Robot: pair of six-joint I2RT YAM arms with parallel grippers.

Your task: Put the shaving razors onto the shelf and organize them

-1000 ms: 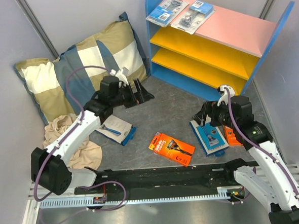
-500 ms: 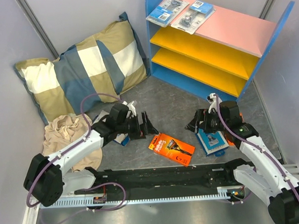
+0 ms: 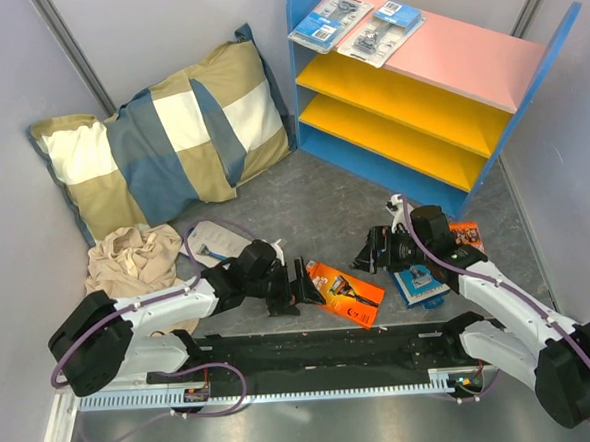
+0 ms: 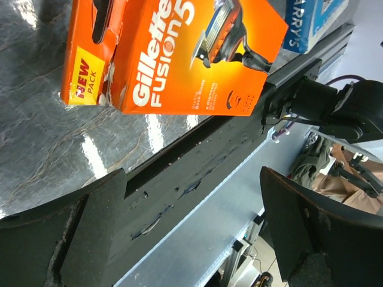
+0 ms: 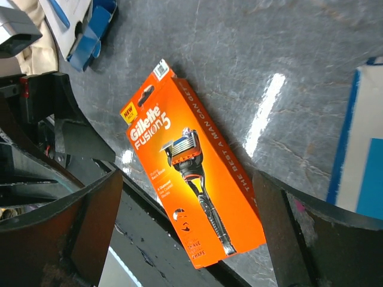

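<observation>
One shelf point(image 3: 437, 92) stands at the far right, with blue sides, one pink top board and two yellow boards beneath. One striped pillow point(image 3: 160, 139) leans in the far left corner, with one beige cloth point(image 3: 132, 263) crumpled in front of it. Six razor packs can be counted from above. A blue-and-white box point(image 3: 419, 284) lies partly under the right arm, and an orange box point(image 3: 344, 291) lies flat on the grey floor between the two grippers. A white pack point(image 3: 216, 244) lies near the cloth, and a small orange pack point(image 3: 466, 237) sits beside the right arm. On the pink board, at its left end, a blue-carded blister pack point(image 3: 327, 19) and a paler blister pack point(image 3: 379, 33) lie side by side; both yellow boards are bare. The left gripper point(image 4: 192, 176) has its fingers spread wide with nothing between them, just short of the orange box's end. The right gripper point(image 5: 185, 179) is likewise spread and holds nothing, and the orange box shows flat on the floor in its gap. Only the overhead view takes in the shelf, pillow and cloth. Only the left wrist view shows the scuffed flap edge by the box's "NEW PACK" corner. Only the right wrist view shows the whole razor picture on the box's face close up.
</observation>
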